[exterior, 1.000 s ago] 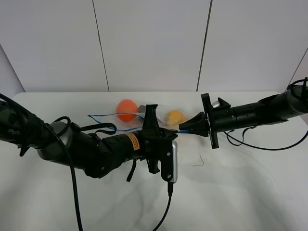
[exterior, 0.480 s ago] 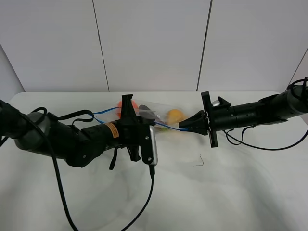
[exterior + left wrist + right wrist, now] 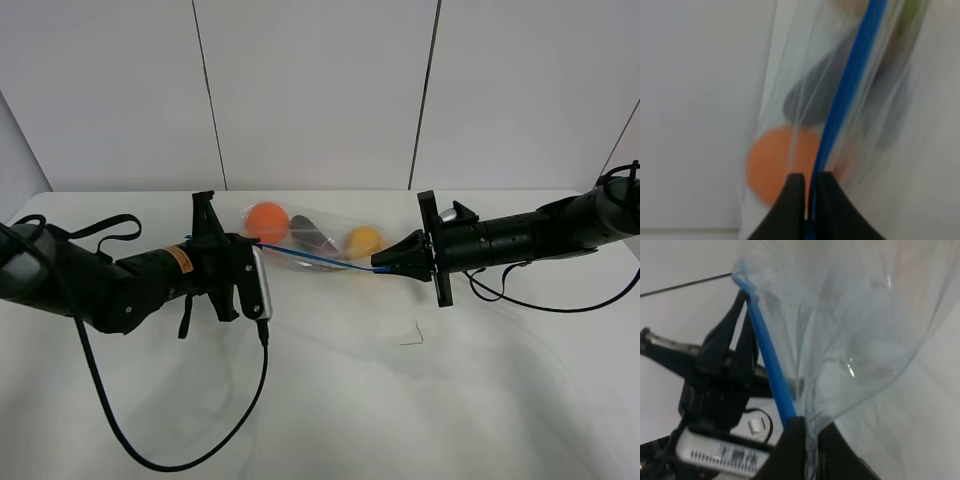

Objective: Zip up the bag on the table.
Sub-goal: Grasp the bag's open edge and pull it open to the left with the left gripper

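Clear bag (image 3: 333,230) at the far side of the white table (image 3: 470,400), blue zipper strip (image 3: 318,259) taut between the grippers, left gripper (image 3: 810,184) pinched and sliding toward one end, right gripper (image 3: 809,429) clamped on the other, orange fruit (image 3: 266,222) and yellow fruit (image 3: 364,241) showing through, dark item (image 3: 312,237) between them too blurred to identify.

bag (image 3: 322,243) taut across the middle — a barrier, bare table (image 3: 450,400) nearside
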Tool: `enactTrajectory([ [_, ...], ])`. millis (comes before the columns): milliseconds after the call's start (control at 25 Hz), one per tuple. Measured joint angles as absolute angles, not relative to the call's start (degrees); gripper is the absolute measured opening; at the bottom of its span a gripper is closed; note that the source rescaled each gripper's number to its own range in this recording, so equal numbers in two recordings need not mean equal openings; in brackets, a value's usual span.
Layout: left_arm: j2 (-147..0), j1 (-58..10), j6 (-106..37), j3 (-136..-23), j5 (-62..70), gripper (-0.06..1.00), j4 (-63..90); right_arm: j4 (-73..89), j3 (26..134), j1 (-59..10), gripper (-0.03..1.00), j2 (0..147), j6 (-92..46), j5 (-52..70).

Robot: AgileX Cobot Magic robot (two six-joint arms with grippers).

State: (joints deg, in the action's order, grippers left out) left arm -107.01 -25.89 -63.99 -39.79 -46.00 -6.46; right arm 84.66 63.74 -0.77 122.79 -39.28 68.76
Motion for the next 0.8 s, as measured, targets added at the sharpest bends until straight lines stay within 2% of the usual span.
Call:
enactTrajectory([
  [440, -107.01, -17.81, -64.50, -39.73, -46.00, 0.00, -7.54, 84.91, 63.74, -0.96, 0.00, 122.79, -39.28, 68.76],
  [800, -107.01, -15.37, -64.51, -39.73, -45.94, 0.00, -7.65, 84.97, 63.74, -0.96, 0.00, 122.79, -39.28, 68.81],
])
